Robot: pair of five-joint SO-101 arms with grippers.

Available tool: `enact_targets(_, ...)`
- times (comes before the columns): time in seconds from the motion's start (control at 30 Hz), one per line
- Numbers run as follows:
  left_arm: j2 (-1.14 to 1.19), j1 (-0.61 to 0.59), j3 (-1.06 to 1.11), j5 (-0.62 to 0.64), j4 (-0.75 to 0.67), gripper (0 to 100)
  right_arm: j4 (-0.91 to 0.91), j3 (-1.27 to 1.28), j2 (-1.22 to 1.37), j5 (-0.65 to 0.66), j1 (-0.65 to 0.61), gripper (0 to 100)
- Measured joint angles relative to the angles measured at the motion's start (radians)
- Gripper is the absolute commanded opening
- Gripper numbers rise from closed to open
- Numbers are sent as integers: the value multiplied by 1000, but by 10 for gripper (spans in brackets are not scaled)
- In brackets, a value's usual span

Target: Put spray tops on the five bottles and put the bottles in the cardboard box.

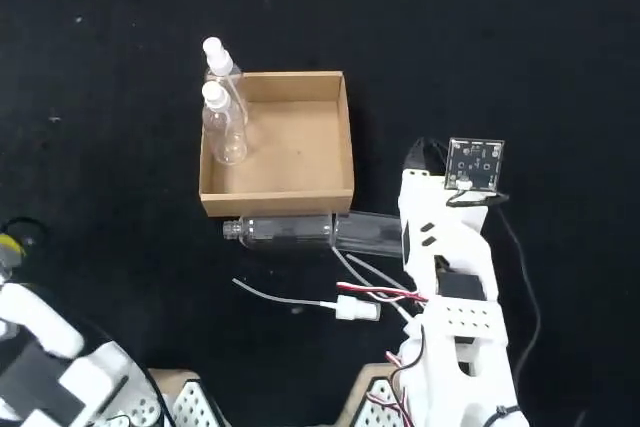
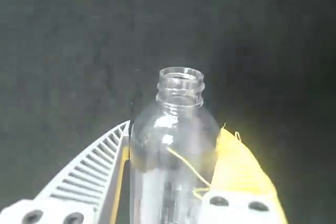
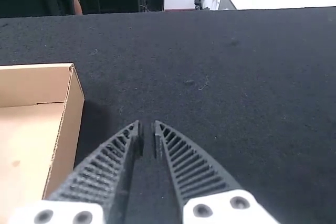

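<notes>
The left gripper (image 2: 176, 129) is clamped around the body of an uncapped bottle (image 2: 176, 156), whose open neck (image 2: 180, 83) points away from the wrist. The right gripper (image 3: 147, 125) is empty, its jaws drawn nearly together, over the table (image 1: 520, 77) just off the 3 o'clock wall of the cardboard box (image 1: 345, 137).

The loose spray top (image 1: 357, 309) lies at 5 o'clock from the box, its thin tube (image 1: 270, 296) trailing toward 9 o'clock. To cap well, I judge the right gripper should:
- spread wide and come down on the white head rather than the tube;
- lift until the tube hangs free;
- feed the tube's tip into the neck before twisting.

Meanwhile the left gripper should hold the bottle steady.

Two bare bottles (image 1: 285, 230) lie along the box's 6 o'clock wall. Two capped bottles (image 1: 222, 127) stand at its 9 to 11 o'clock side.
</notes>
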Motion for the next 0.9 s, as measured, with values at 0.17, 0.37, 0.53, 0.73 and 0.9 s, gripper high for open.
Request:
enact_targets(0.17, -178, 149, 31, 342, 60, 30, 0, 0, 0, 0, 0, 25)
enact_targets(0.37, -334, 331, 175, 555, -89, 30, 0, 0, 0, 0, 0, 25)
enact_targets(0.53, -344, 334, 324, 698, -275, 30, 0, 0, 0, 0, 0, 25)
enact_targets(0.73, -353, 358, 402, 764, -364, 30, 0, 0, 0, 0, 0, 25)
enact_targets(0.9, -354, 376, 446, 772, -374, 30, 0, 0, 0, 0, 0, 25)
